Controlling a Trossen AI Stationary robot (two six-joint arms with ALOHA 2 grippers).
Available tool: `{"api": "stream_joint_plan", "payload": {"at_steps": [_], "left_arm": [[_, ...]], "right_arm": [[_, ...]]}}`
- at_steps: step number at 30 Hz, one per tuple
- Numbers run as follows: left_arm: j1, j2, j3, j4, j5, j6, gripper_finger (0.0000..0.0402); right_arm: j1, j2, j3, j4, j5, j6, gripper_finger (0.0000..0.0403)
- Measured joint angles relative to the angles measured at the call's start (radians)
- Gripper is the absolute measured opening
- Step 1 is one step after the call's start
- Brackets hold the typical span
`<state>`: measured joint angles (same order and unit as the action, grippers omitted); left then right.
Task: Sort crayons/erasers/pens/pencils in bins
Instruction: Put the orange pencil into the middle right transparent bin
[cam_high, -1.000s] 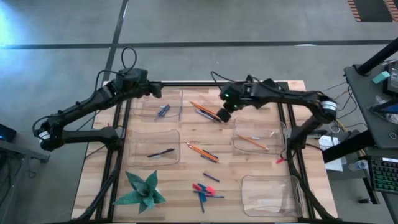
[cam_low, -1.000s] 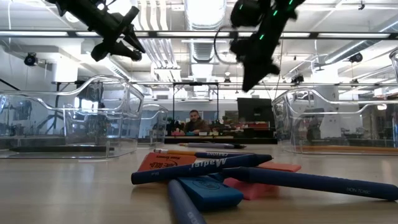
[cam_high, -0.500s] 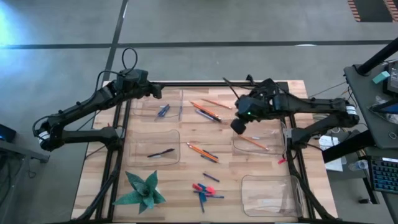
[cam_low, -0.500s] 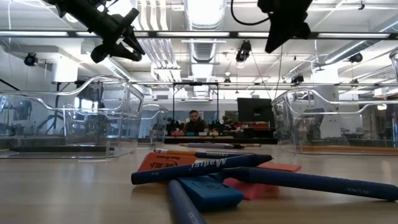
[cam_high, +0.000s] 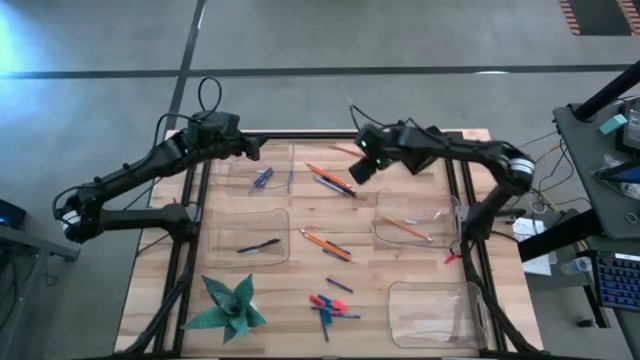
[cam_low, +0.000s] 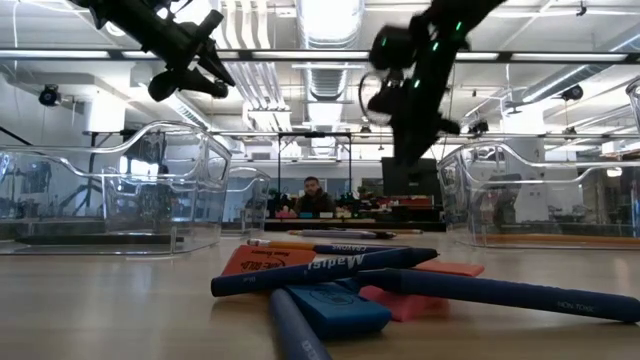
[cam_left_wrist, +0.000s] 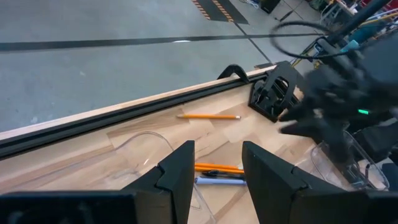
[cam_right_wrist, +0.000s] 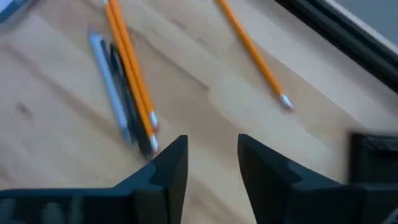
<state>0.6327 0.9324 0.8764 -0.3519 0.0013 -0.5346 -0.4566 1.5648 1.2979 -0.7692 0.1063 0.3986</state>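
— High view first: where's the right gripper?

— Up over the far middle of the table, above a cluster of pencils and a darker stick. Its jaws are spread with nothing between them; the right wrist view shows two orange pencils and a grey pen lying on the wood just beyond its fingers.

— And the left gripper?

— Hanging by the far-left bin, jaws apart, empty. That bin holds blue sticks.

— The other bins?

— The near-left one has a dark pen. The right-hand one has a pencil. The near-right one, I can't tell what's inside.

— Erasers?

— Loose near the front edge, pink-red and blue erasers mixed with blue sticks. One more pencil lies alone by the far rail.
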Motion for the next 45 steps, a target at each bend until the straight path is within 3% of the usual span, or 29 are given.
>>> {"api": "stream_joint_plan", "payload": {"at_steps": [3,10,24,34,45], "left_arm": [[0.000,-0.004,0.000,-0.004,0.008,0.000,0.0121],[0.000,-0.013,-0.001,-0.003,0.023,0.000,0.0121],[0.000,-0.013,-0.001,-0.001,0.023,0.000,0.0121],[0.000,-0.013,-0.001,0.000,0.022,0.000,0.0121],[0.000,-0.013,-0.001,0.000,0.022,0.000,0.0121]], "right_arm": [[-0.071,0.080,0.044,0.064,-0.057,-0.013,0.0141],[-0.184,0.278,0.181,0.053,-0.059,-0.091,0.0157],[-0.295,0.565,0.515,-0.209,-0.114,-0.252,0.0181],[-0.292,0.644,0.648,-0.308,-0.115,-0.305,0.0180],[-0.292,0.656,0.652,-0.386,-0.110,-0.339,0.0180]]}}
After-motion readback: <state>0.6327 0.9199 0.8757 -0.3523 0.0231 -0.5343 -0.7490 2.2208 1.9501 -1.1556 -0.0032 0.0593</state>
